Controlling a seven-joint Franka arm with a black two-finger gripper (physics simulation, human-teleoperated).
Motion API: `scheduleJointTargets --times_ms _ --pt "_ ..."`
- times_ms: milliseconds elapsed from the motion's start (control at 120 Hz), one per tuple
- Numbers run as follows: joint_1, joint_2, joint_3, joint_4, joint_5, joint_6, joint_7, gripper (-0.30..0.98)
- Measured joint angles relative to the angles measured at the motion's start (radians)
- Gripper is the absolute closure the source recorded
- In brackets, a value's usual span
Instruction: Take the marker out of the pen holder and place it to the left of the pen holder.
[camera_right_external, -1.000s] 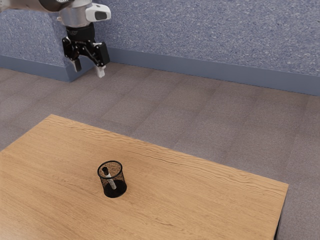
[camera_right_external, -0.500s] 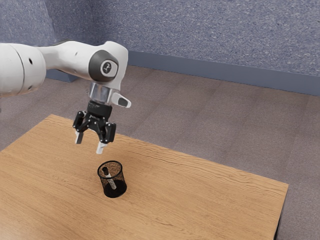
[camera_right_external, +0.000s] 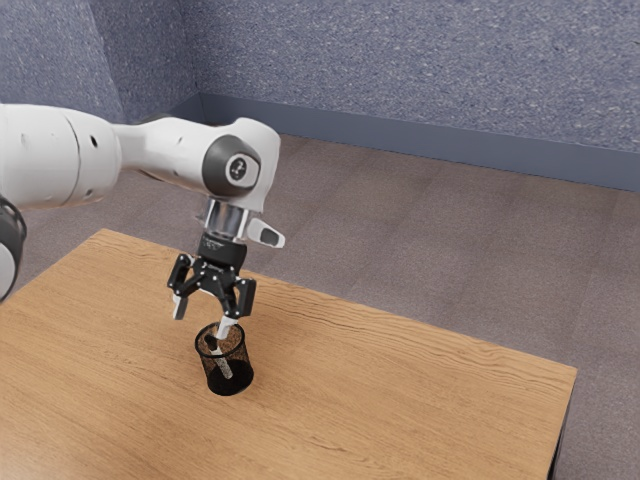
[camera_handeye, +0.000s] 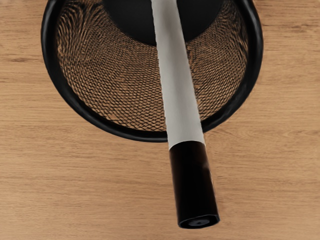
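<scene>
We see the marker inside the pen holder, tilted, its pale barrel running down toward the dark base and its black cap uppermost, reaching out past the rim. In the exterior view, the cap leans toward the exterior view's left side of the holder. The pen holder is a round cup of black mesh with a thick black rim, and it stands upright on the surface. Our tool is just above it, pointing down, with its two fingers spread wide apart and nothing gripped between them. One pale fingertip is right by the far part of the rim; we cannot tell whether it touches. The other is higher, toward the exterior view's left, clear of the cup. Behind the tool, our white arm comes in from the exterior view's left and bends down at the wrist. The surface is light brown wood with a visible grain. Beyond its edge we see the brownish floor, then a blue-grey baseboard under a speckled blue-grey wall.
</scene>
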Motion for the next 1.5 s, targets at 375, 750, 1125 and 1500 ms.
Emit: scheduleJointTargets --times_ms 375,750,1125,1500 --pt "-0.021 0.082 0.107 0.008 -0.138 0.007 -0.166 0.0" --pt "-0.026 0.1 0.127 0.029 -0.2 0.008 -0.285 0.27" --pt "-0.028 0.095 0.131 0.03 -0.195 0.007 -0.308 0.69" --pt "-0.032 -0.069 0.132 0.055 -0.17 -0.107 -0.304 0.78"
